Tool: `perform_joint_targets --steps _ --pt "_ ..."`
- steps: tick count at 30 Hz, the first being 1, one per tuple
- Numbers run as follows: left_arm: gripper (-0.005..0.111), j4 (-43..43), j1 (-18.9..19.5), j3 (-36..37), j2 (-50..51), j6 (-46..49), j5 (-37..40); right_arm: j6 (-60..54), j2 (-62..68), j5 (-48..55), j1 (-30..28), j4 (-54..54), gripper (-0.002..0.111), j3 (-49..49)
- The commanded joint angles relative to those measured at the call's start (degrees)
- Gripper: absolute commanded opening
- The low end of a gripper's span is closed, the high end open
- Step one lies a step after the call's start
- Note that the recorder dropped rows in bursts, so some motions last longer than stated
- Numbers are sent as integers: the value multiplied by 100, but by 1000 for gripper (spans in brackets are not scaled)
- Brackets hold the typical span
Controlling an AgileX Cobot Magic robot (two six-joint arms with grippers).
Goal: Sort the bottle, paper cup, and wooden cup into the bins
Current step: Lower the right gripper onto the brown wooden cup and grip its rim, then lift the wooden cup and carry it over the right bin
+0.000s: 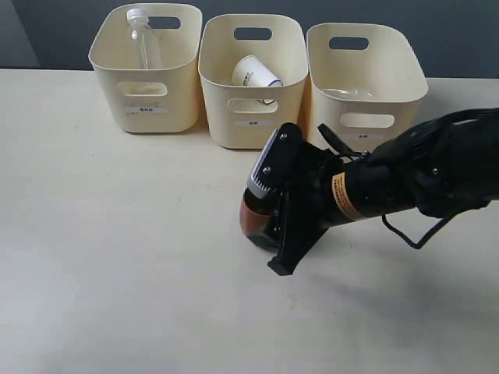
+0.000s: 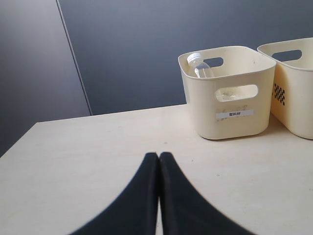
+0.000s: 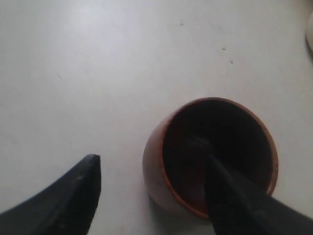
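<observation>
Bottle (image 1: pixel 143 39) already upright in the left-hand one of the bins (image 1: pixel 109 74), cap showing above the rim. Paper cup (image 1: pixel 254 74) lying tipped on its side in the middle bin (image 1: pixel 214 82). Third bin (image 1: pixel 405 93) on the right holding no cup yet, by the look of it. Wooden cup (image 1: pixel 251 219) alone left on the worktop (image 1: pixel 117 257), standing mouth up in front of the middle bin. Right hand (image 1: pixel 269 226) down over that cup, fingers spread, one inside the dark bowl and the other well outside the wall; not yet pinched on the rim. Left hand (image 2: pixel 158 196) idle off to the side, fingers pressed together on nothing. Roughly two thirds done: closing on the rim, lifting and dropping into the right bin probably remaining.
</observation>
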Motion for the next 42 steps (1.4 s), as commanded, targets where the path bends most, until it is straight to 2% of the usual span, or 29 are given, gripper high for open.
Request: perform_joint_targets --steps 1,23,25,27,29,32,42 --pt "0 0 3 10 -28 -8 -44 -148 25 121 6 7 59 28" --pt "0 0 3 10 -28 -8 -44 -284 367 349 6 7 58 28" --pt "0 0 3 10 -28 -8 -44 -294 367 349 6 7 53 28" --pt "0 0 3 10 -28 -8 -44 -303 367 349 6 7 43 28" --pt "0 0 3 10 -28 -8 -44 -303 367 349 6 7 29 28" --pt "0 0 3 10 -28 -8 -44 -307 367 349 6 7 2 28" --pt "0 0 3 10 -28 -8 -44 -316 367 681 6 7 -1 -31"
